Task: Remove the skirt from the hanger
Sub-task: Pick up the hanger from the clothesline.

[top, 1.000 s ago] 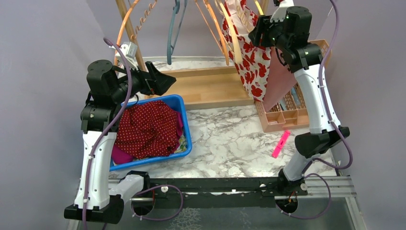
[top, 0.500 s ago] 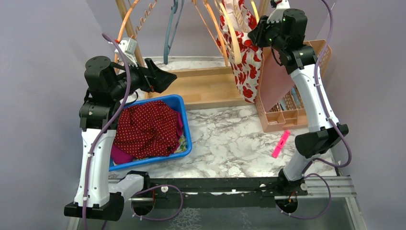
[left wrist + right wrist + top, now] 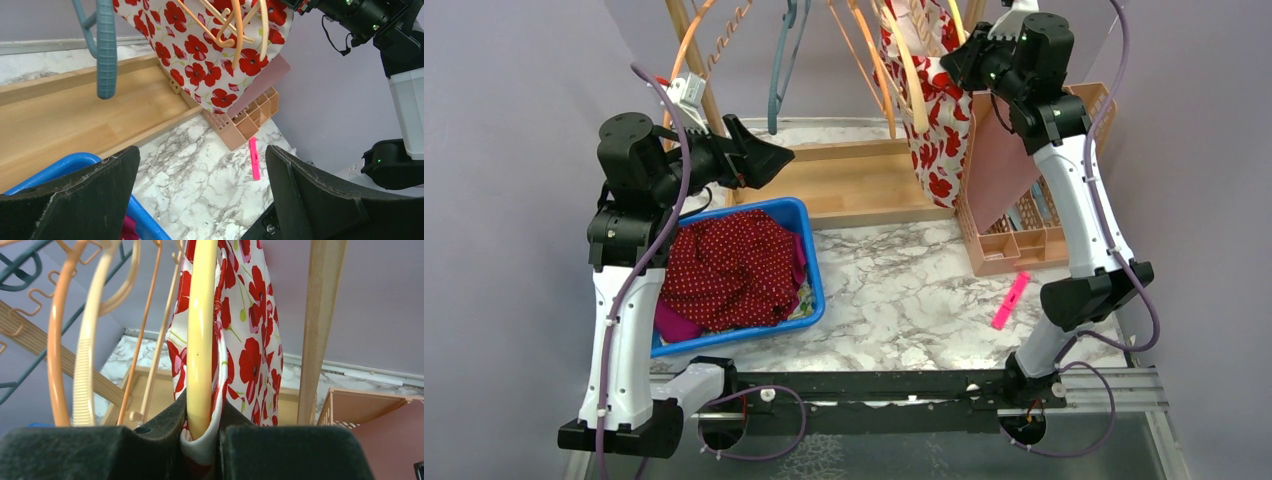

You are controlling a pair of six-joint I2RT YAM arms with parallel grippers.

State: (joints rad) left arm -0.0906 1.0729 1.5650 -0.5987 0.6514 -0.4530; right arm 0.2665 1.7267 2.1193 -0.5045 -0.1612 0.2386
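While the skirt (image 3: 939, 120), white with red poppies, hangs from the yellow hanger (image 3: 200, 340) on the wooden rack (image 3: 320, 330) at the back of the bench (image 3: 904, 290), the right end effector (image 3: 200, 432) is raised to it and clamped on the hanger's bar, with the skirt's white waistband pinched between the pads too. The left end effector (image 3: 202, 157) hovers above the blue bin (image 3: 814, 290) with its fingers wide apart and nothing between them, facing the skirt. A dark red dotted cloth (image 3: 734, 265) lies heaped in the bin. A peach organiser tray (image 3: 1014, 245) sits just beside the skirt's hem, and a pink clip (image 3: 1011, 300) lies on the marble near it.
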